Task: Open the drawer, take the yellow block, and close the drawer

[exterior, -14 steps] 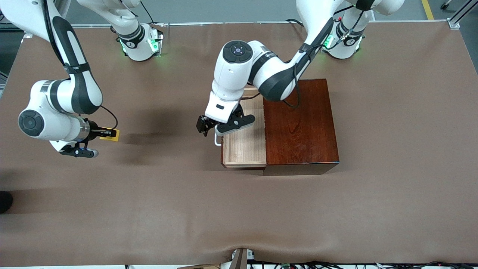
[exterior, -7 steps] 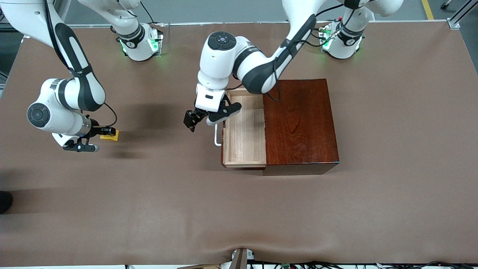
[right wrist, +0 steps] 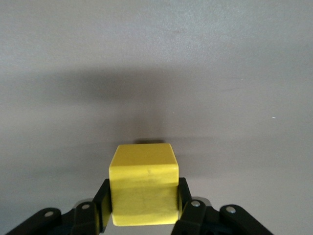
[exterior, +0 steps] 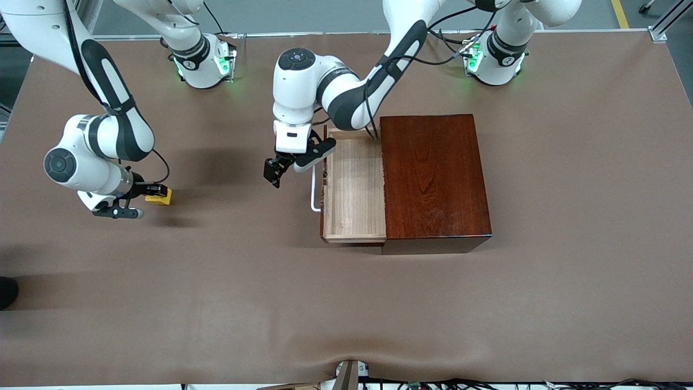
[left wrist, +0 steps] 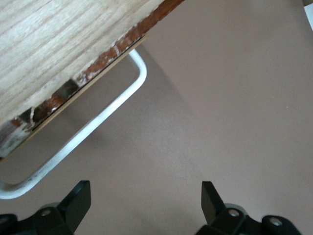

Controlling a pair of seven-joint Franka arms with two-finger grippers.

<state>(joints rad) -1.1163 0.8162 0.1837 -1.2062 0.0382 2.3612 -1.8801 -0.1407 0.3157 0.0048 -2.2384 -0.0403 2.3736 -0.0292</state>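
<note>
I can read no word, number or brand anywhere before me. The small marks on my arms' joints and bases are too tiny to make out, and I find no label on anything else I see.

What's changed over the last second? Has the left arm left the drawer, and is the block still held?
The left gripper, open, has moved off the pulled-out drawer and now hangs over the table beside its white handle, holding nothing. The right gripper stays shut on the yellow block and has drifted only slightly, toward the right arm's end of the table. Drawer and wooden box have not moved.
</note>
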